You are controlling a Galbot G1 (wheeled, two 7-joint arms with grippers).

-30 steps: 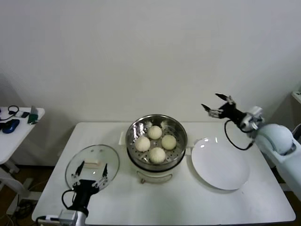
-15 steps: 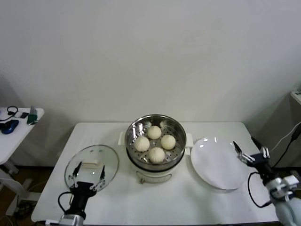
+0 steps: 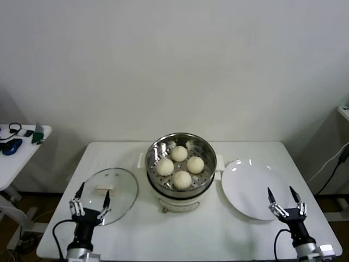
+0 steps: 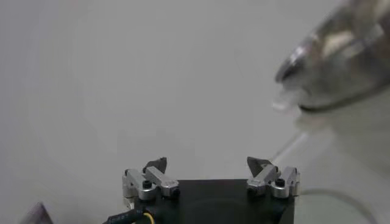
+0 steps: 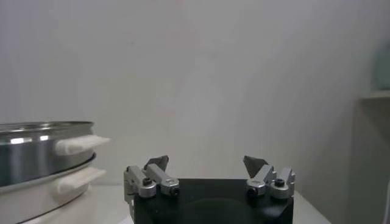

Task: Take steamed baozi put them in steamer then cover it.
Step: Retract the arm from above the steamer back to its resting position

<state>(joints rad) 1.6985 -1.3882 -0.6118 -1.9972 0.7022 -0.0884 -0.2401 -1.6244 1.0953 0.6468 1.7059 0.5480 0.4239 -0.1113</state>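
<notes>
Both arms run off the head view's lower edge. The steamer point(image 5: 42, 164) is cut by the right wrist view's edge; it is blurred in the left wrist view.

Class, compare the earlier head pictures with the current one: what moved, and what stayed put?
The right gripper swung from high beyond the plate down to the table's near right edge, open and empty. The left gripper shifted slightly over the cover. The four baozi, steamer, cover and plate stayed put.

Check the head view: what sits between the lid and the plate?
The steamer on its white base, with four baozi inside, uncovered. The lid lies to its left, the plate to its right, in the head view.
</notes>
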